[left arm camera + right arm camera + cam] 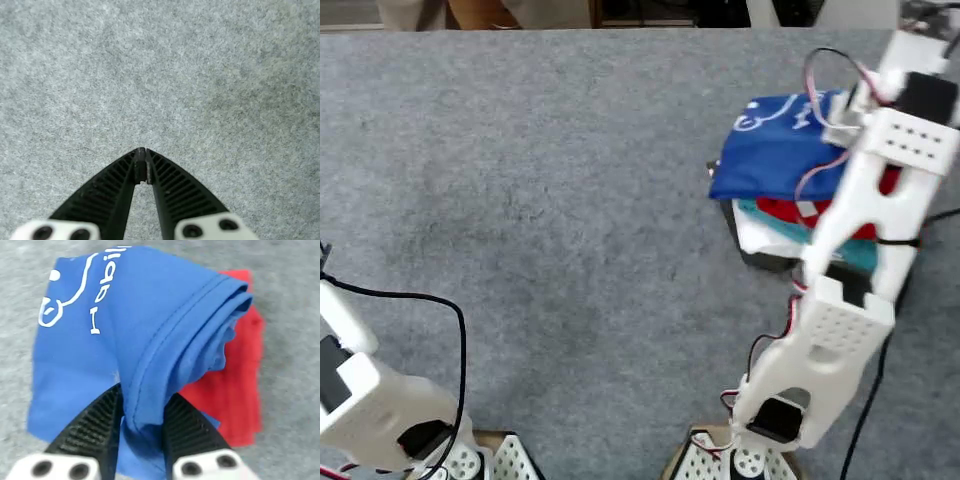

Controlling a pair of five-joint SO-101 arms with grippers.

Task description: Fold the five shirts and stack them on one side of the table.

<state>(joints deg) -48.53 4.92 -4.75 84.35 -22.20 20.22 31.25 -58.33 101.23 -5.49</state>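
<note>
Down in the lower left of the high view sits the left arm (370,400), and its left gripper (142,165) is closed tight on nothing, tips touching over bare grey tabletop (540,200), well apart from any cloth. Across the middle it's all felt, and then, upper right, here's the pile: the blue shirt (775,150) on top, the red shirt (790,210) just under it, with a white layer (760,235), a teal one (855,255) and a dark edge (765,262) peeking out below. The right arm (860,250) stretches up over that stack, and the right gripper (142,415) is pinching a bunched fold of the blue shirt (100,340), cloth squeezed between the two fingers, with the red shirt (235,390) lying beside and beneath. This is light, limp, floppy stuff, I'd say: no stiffness at all, so it will sag and unfold if lifted by one corner, and the layers may drag each other. A hemmed edge or a thick doubled fold looks like the sound place to hold, and that's about where the right gripper has it.
</note>
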